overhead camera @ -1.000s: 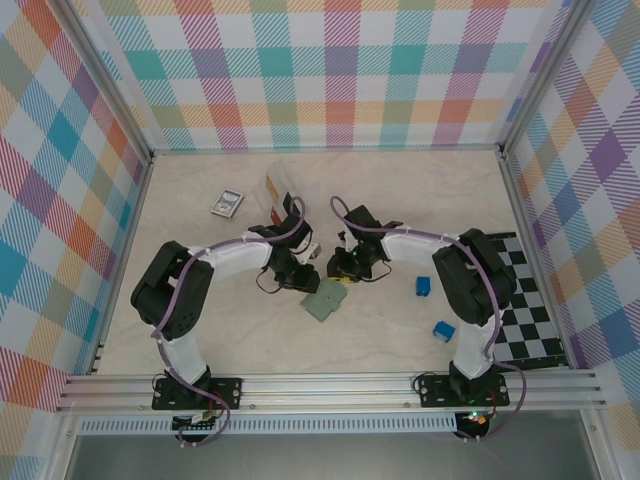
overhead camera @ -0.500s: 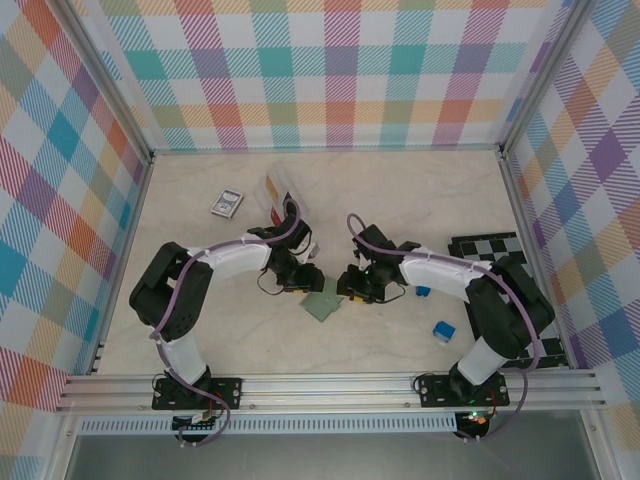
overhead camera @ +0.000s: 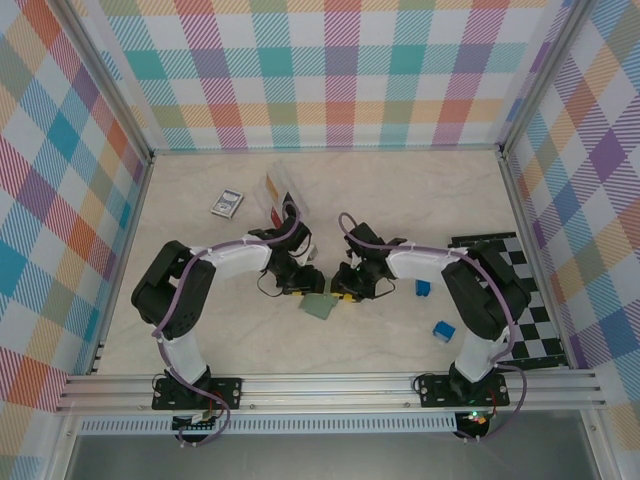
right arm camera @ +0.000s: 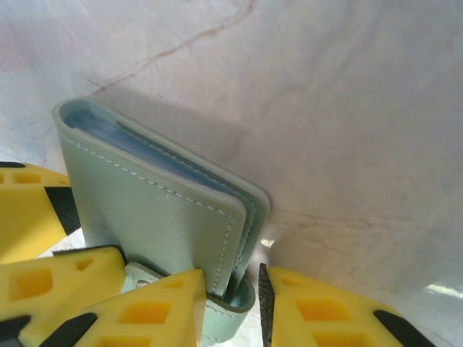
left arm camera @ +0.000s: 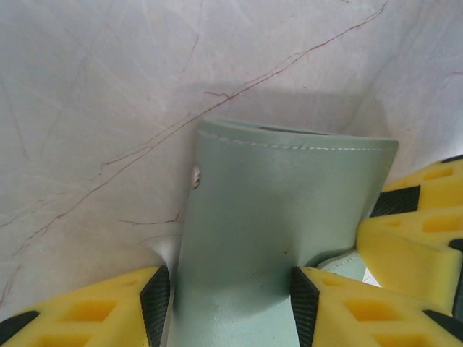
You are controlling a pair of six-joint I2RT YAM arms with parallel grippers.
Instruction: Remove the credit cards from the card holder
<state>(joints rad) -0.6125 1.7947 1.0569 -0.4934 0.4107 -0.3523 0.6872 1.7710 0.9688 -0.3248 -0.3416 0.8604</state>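
My right gripper (right arm camera: pixel 230 303) has swung back beside my left gripper (left arm camera: pixel 230 307); both jaws are now at the folded card holder (overhead camera: pixel 320 306) on the desk (overhead camera: pixel 420 200), seemingly ready to spread it open.

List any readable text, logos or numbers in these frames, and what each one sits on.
No text can be read anywhere in these frames.
Wallet: plain green with stitching. No print or logo on the faces that both wrist views show.
Small card: dark picture face. Any print is too small to read.
Clear tray: its contents are too small to read.
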